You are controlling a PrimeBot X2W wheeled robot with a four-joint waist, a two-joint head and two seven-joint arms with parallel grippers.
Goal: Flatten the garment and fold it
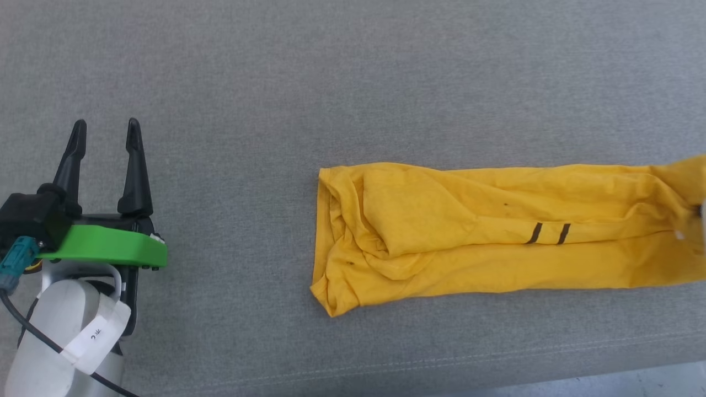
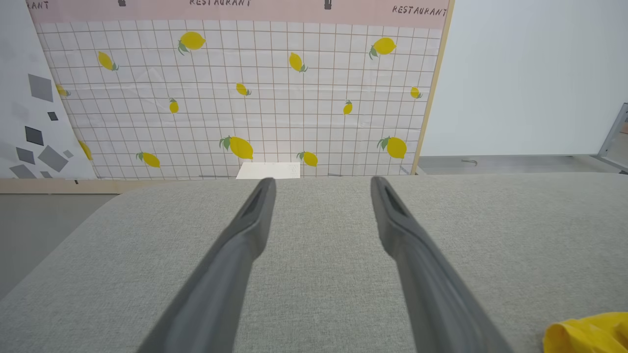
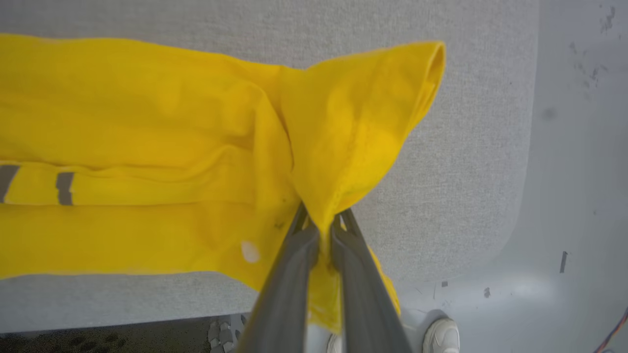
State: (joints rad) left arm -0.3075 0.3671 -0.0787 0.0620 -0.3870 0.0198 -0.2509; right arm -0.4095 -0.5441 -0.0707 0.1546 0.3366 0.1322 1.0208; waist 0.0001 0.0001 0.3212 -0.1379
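The right gripper (image 3: pixel 322 216) is clamped on one end of the shirt (image 1: pixel 485 231), at the pad's (image 1: pixel 331 82) right edge. It should probably lift gently and carry that end over evenly, without dragging. The left gripper (image 1: pixel 106 124), fingers apart and empty, could pin the other end. The shirt lies along the front edge as a long, rumpled mustard strip with two short black lines.

The garment (image 1: pixel 496 237) reads to me as soft, matt yellow cloth, limp and creased. Beneath it the table cover (image 1: pixel 331 82) is grey woven fabric, matt and slightly rough. Well to the garment's left, the left gripper (image 1: pixel 106 124) has matt dark fingers (image 1: pixel 134 171) on a smooth green plastic bracket (image 1: pixel 110 251) with a faint sheen. Past the garment's right end the floor (image 3: pixel 564 196) looks smooth, faintly glossy.
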